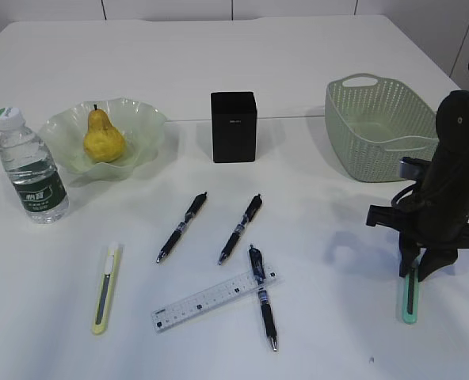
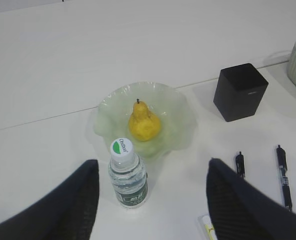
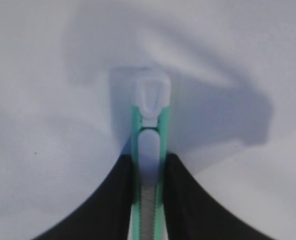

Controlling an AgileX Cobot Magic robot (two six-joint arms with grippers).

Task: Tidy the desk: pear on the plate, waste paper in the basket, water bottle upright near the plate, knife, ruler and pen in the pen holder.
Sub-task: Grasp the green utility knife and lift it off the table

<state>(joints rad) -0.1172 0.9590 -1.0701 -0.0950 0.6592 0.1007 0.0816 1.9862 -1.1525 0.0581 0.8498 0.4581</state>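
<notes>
My right gripper is down on the desk at the front right, its fingers pressed on both sides of a mint-green knife lying flat. My left gripper hangs open above the upright water bottle, touching nothing. The pear sits on the green plate. A yellow knife, the ruler and three pens lie in front of the black pen holder. One pen crosses the ruler. No waste paper is in view.
The sage-green basket stands at the back right, just behind my right arm. The pen holder stands at the middle back, between plate and basket. Bare white desk lies between the pens and my right gripper.
</notes>
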